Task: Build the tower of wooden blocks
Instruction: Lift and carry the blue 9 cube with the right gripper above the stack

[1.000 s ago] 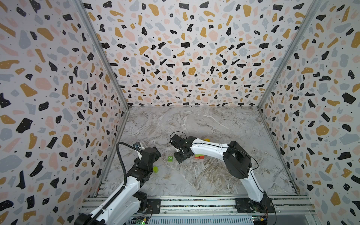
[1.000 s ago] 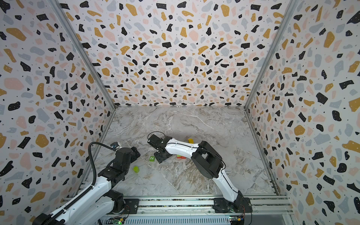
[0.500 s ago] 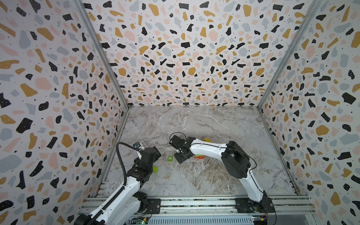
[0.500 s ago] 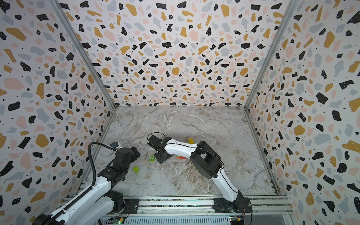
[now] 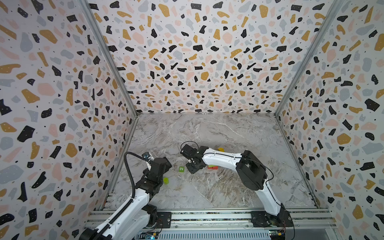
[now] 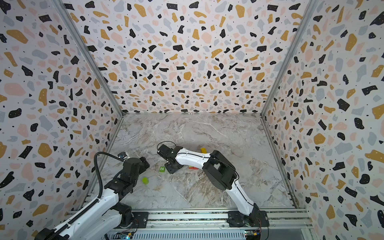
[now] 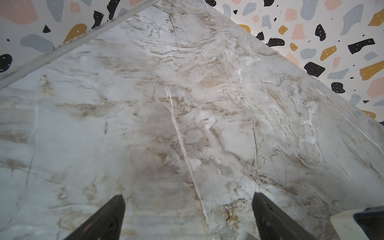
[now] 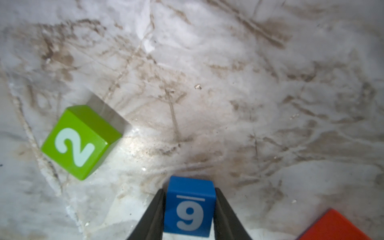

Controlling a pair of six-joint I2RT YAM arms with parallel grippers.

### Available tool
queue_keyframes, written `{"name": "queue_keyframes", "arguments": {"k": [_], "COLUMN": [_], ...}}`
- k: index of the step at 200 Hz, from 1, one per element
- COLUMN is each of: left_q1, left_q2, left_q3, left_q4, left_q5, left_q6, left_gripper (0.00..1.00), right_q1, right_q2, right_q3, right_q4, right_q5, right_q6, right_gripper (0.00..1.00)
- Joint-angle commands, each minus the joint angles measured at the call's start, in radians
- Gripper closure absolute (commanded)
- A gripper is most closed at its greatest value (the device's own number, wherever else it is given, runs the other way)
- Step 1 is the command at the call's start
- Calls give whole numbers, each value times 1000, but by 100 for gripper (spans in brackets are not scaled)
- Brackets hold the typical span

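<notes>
A marble table (image 5: 207,128) is boxed in by speckled walls (image 5: 197,62) on three sides. The tower (image 5: 213,167) looks barely begun: a low stack showing only red and lime, mid-table beside the right arm. The right gripper (image 8: 190,191) is clamped on a blue cube (image 8: 189,207), fingers pressed to both its sides, low over the table near the stack. Loose pieces not yet added are a green cube (image 8: 80,141) just beside it, a lime cylinder (image 5: 166,180) near the left arm, and a yellow block (image 5: 220,149) beyond the right arm. The left gripper (image 7: 188,196) hangs wide open and empty over bare marble. Most of the building seems to remain. The table's far half is free, and the left arm sits close to its side wall.
</notes>
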Motion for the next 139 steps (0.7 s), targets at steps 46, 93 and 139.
{"name": "queue_keyframes", "arguments": {"k": [46, 93, 139], "left_q1": [4, 4, 4], "left_q2": [-10, -3, 5], "left_q3": [-14, -16, 28], "left_q4": [24, 41, 10], "left_q5": [-3, 44, 77], "left_q6": [6, 60, 78], "left_gripper": [4, 3, 0], "right_q1": [5, 5, -12], "right_q2": [-41, -66, -107], "right_q3": [53, 94, 138], "right_q4": [-67, -95, -139], "right_q5": [19, 28, 67], "right_q6": [10, 4, -11], "right_gripper": [67, 68, 68]}}
